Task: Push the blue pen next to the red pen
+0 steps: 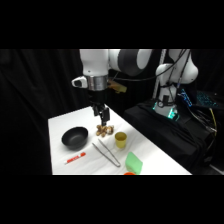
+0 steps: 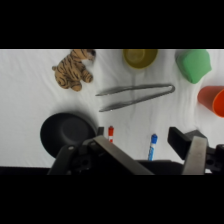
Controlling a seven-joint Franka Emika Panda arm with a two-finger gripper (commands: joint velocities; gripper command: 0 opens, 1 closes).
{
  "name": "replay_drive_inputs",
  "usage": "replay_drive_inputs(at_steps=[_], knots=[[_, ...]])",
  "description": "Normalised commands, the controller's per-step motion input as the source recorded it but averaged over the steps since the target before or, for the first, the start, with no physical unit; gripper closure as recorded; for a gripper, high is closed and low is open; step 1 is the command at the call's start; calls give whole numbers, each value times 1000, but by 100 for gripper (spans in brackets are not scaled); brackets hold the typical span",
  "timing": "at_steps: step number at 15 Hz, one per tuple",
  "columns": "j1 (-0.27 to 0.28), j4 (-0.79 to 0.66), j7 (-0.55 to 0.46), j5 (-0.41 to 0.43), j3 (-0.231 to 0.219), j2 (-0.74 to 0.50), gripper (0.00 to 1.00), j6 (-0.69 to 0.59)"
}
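The slim blue pen (image 2: 153,145) lies parallel to the slim red pen (image 2: 110,133), its tip toward the grey metal tongs (image 2: 135,95), between the gripper's (image 2: 150,152) wide-spread fingers (image 2: 196,150).

The gripper (image 2: 150,155) rises from the bottom edge, fingers apart. Between them stands the blue pen (image 2: 152,145); the red pen (image 2: 110,133) lies left of it, beside a black bowl (image 2: 65,131). Farther off lie metal tongs (image 2: 135,94), a toy tiger (image 2: 73,69), a yellow cup (image 2: 139,56), a green block (image 2: 193,65) and an orange cup (image 2: 214,100) at right.
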Motion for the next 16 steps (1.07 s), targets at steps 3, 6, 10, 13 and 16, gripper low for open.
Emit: replay_drive_inputs(at_steps=[3, 6, 10, 13, 16], knots=[[-2, 45, 32, -4, 25, 47, 0, 13], [69, 233, 174, -55, 51, 215, 0, 43], [128, 493, 248, -104, 46, 400, 0, 42], [118, 693, 207, -105, 0, 523, 0, 26], [117, 774, 153, -83, -23, 555, 0, -28]])
